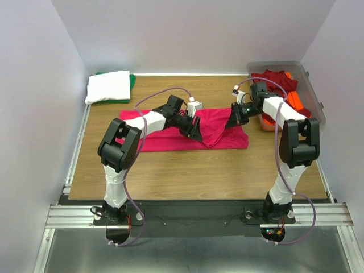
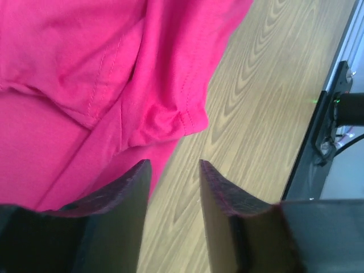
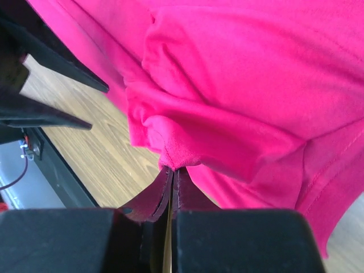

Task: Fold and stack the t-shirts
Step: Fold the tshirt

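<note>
A bright pink-red t-shirt (image 1: 165, 139) lies spread across the middle of the wooden table, bunched into a raised fold near its right half. My left gripper (image 1: 196, 132) hovers at the shirt's near edge. In the left wrist view it (image 2: 174, 165) is open with only bare wood between its fingers, and a sleeve hem (image 2: 187, 119) lies just ahead. My right gripper (image 1: 233, 120) is shut on a pinch of the shirt's cloth (image 3: 239, 85), with the fabric bunched at its tips (image 3: 172, 169).
A folded white t-shirt (image 1: 108, 86) rests on a green one (image 1: 132, 79) at the back left. A clear grey bin (image 1: 310, 85) at the back right holds dark red (image 1: 278, 79) and orange (image 1: 296, 99) shirts. White walls close in on three sides.
</note>
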`<state>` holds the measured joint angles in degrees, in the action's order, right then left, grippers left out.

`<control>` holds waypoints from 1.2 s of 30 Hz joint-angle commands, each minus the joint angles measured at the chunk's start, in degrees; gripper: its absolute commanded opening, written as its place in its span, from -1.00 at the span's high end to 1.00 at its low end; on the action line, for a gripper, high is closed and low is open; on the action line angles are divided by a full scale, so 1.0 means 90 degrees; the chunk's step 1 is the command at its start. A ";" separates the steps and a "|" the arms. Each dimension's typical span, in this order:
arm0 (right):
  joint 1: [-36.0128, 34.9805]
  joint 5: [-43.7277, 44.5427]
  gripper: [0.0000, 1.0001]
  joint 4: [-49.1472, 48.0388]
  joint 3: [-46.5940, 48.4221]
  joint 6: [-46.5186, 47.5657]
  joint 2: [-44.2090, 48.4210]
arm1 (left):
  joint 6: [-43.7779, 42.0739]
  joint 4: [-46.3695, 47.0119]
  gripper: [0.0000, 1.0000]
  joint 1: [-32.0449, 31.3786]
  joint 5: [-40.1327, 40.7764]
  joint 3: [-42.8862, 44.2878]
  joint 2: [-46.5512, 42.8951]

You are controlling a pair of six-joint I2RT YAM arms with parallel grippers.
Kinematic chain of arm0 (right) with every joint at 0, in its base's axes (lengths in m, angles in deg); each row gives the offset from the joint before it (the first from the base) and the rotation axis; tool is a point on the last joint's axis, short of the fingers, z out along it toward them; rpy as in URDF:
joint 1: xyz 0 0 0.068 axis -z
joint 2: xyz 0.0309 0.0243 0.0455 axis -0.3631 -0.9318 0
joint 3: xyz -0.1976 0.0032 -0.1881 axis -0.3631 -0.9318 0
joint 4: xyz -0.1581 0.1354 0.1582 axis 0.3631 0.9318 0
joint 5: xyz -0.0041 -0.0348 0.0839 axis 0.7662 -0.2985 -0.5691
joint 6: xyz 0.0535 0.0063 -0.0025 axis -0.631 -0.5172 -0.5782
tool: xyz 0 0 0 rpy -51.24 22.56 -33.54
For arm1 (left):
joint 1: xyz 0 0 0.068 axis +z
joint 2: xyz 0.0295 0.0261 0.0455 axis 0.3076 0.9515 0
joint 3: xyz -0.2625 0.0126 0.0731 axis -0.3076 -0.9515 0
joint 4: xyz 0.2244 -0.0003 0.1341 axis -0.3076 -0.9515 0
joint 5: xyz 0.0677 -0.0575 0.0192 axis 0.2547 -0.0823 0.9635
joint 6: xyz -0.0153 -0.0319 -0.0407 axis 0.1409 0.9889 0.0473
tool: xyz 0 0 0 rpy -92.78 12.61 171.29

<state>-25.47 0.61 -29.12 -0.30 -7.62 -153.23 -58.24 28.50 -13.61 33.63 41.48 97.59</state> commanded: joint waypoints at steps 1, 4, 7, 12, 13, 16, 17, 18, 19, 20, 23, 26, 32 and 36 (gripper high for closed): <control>0.0006 -0.0286 0.99 0.0012 0.0478 -0.0120 -0.0308 | -0.0805 0.0198 -0.16 -0.0032 0.0044 0.0402 -0.0491; 0.0006 -0.0296 0.99 -0.0008 0.0693 -0.0228 -0.0465 | -0.1119 0.0121 -0.17 -0.0032 0.0240 0.0655 -0.0404; 0.0016 -0.0345 0.99 -0.0066 0.1024 -0.0452 -0.0728 | -0.1197 0.0042 -0.17 -0.0003 0.0211 0.0871 -0.0286; 0.0016 -0.0540 0.99 -0.0281 0.1513 -0.0794 -0.1264 | -0.1159 0.0091 -0.08 0.0104 0.0162 0.0939 -0.0266; 0.0026 -0.0540 0.99 -0.0291 0.1620 -0.0833 -0.1343 | -0.1139 0.0100 -0.07 0.0143 0.0162 0.0939 -0.0266; 0.0016 -0.0531 0.99 -0.0388 0.1875 -0.0921 -0.1646 | -0.1061 0.0130 -0.06 0.0270 0.0162 0.0930 -0.0286; 0.0016 -0.0521 0.99 -0.0418 0.1924 -0.1096 -0.1724 | -0.1071 0.0111 -0.06 0.0300 0.0162 0.0939 -0.0286; 0.0016 -0.0530 0.99 -0.0476 0.2011 -0.1155 -0.1802 | -0.1119 0.0081 -0.06 0.0319 0.0191 0.0949 -0.0286; 0.0016 -0.0540 0.99 -0.0515 0.2051 -0.1272 -0.1948 | -0.1149 0.0062 -0.06 0.0349 0.0191 0.0949 -0.0286; 0.0016 -0.0540 0.99 -0.0574 0.2100 -0.1341 -0.2036 | -0.1207 -0.0006 -0.07 0.0349 0.0191 0.0969 -0.0286; 0.0016 -0.0589 0.97 -0.0632 0.2266 -0.1487 -0.2329 | -0.1451 -0.0124 -0.08 0.0349 0.0191 0.0969 -0.0286; 0.0026 -0.0550 0.97 -0.0672 0.2383 -0.1585 -0.2525 | -0.1889 -0.0241 -0.08 0.0261 0.0279 0.1027 -0.0276; 0.0064 -0.0540 0.98 -0.0789 0.2510 -0.1790 -0.2662 | -0.3363 -0.0641 -0.09 -0.0119 0.0777 0.1213 -0.0257; 0.0113 -0.0579 0.99 -0.0799 0.2520 -0.1820 -0.2662 | -0.4359 -0.0759 -0.13 -0.0442 0.1197 0.1349 -0.0150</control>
<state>-25.30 -3.21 -33.82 19.78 -22.95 -177.71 -86.00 23.21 -15.27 41.26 50.40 97.30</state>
